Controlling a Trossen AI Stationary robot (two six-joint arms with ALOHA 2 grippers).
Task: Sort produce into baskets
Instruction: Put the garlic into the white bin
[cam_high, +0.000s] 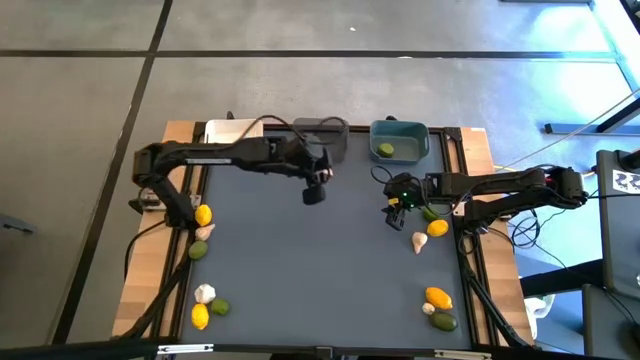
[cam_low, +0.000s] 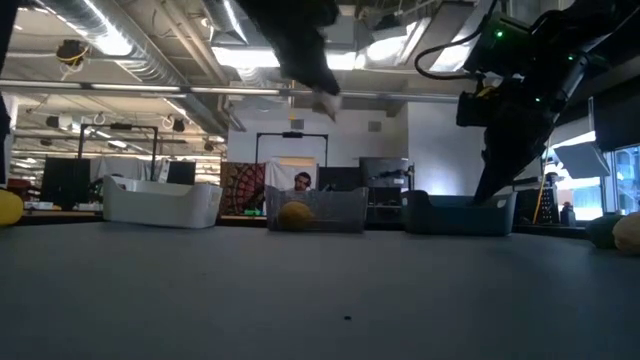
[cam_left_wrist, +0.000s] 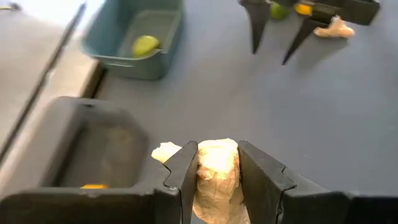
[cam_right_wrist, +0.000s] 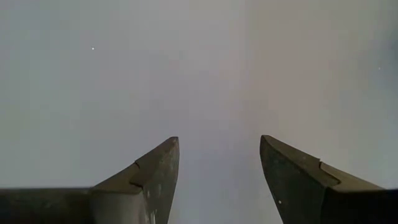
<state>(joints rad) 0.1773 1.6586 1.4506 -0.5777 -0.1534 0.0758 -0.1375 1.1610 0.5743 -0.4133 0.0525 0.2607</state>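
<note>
My left gripper is shut on a whitish garlic bulb and hangs high above the table, just in front of the dark grey basket. That basket holds a lemon. To its left stands the white basket. To its right the teal basket has a lime in it. My right gripper stands open over bare table on the right, with nothing between its fingers. My left gripper pinches the garlic bulb by its two opposite sides between its two fingers. The fingers slant down toward the table's far right. The bulb is lifted well clear of the table, and its end sticks out past the fingertips.
Loose produce lies in four clusters. A lemon, garlic and lime are at mid left, and another trio is at the near left. A lime, lemon and garlic lie beside my right gripper, with a fourth trio at the near right.
</note>
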